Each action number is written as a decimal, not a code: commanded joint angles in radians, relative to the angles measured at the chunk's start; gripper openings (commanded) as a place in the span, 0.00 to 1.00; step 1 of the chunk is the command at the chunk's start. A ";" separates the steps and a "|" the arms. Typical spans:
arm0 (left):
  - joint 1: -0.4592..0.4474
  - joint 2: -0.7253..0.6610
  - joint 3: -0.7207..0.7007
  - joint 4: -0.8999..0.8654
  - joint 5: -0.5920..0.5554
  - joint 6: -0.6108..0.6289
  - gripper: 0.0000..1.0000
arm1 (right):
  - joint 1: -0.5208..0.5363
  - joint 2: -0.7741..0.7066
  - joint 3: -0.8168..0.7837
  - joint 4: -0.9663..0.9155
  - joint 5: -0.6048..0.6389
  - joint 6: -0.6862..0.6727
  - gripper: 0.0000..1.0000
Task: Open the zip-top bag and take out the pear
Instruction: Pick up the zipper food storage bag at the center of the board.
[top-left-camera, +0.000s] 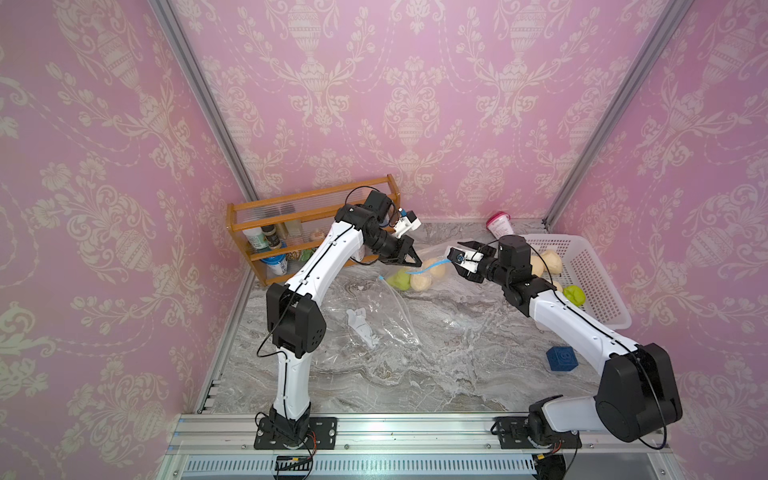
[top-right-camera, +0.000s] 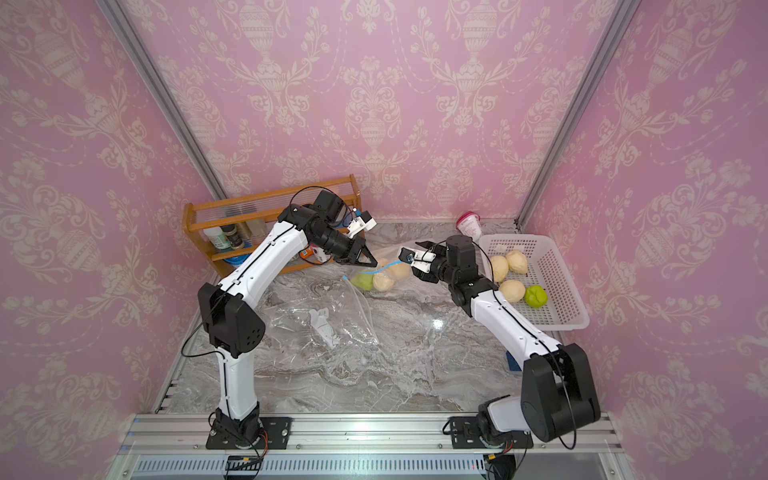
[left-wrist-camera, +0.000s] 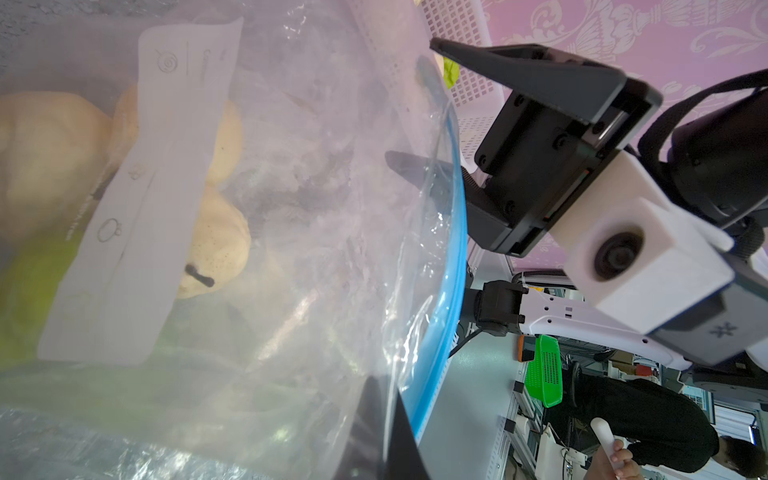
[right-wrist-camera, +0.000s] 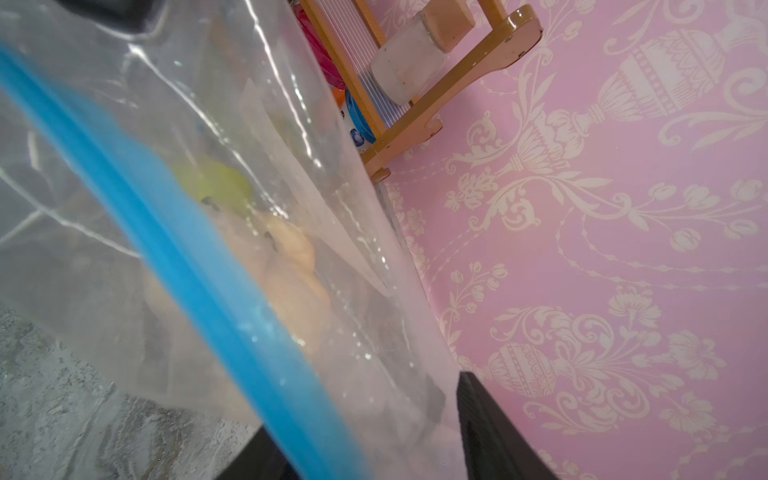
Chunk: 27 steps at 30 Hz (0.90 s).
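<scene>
Left jaws clenched on zip-top bag (left-wrist-camera: 324, 257) rim | right jaws spread astride blue zip strip (left-wrist-camera: 456, 249) | risk: slick film may slip free, mouth collapsing over pear (left-wrist-camera: 224, 245).

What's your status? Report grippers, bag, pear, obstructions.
Left gripper shut on zip-top bag rim. Right gripper open, jaws astride the blue zip. Pears inside bag, not gripped. Nothing seen in the way.
</scene>
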 joint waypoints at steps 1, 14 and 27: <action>0.011 0.012 0.036 -0.039 0.037 0.037 0.00 | 0.005 -0.010 0.019 0.041 0.038 -0.025 0.45; 0.063 0.037 0.195 0.023 -0.124 -0.068 0.54 | 0.036 -0.166 0.168 -0.434 -0.026 0.126 0.00; 0.050 0.022 0.286 0.203 -0.150 0.248 0.81 | 0.064 0.026 0.714 -1.227 -0.144 0.514 0.00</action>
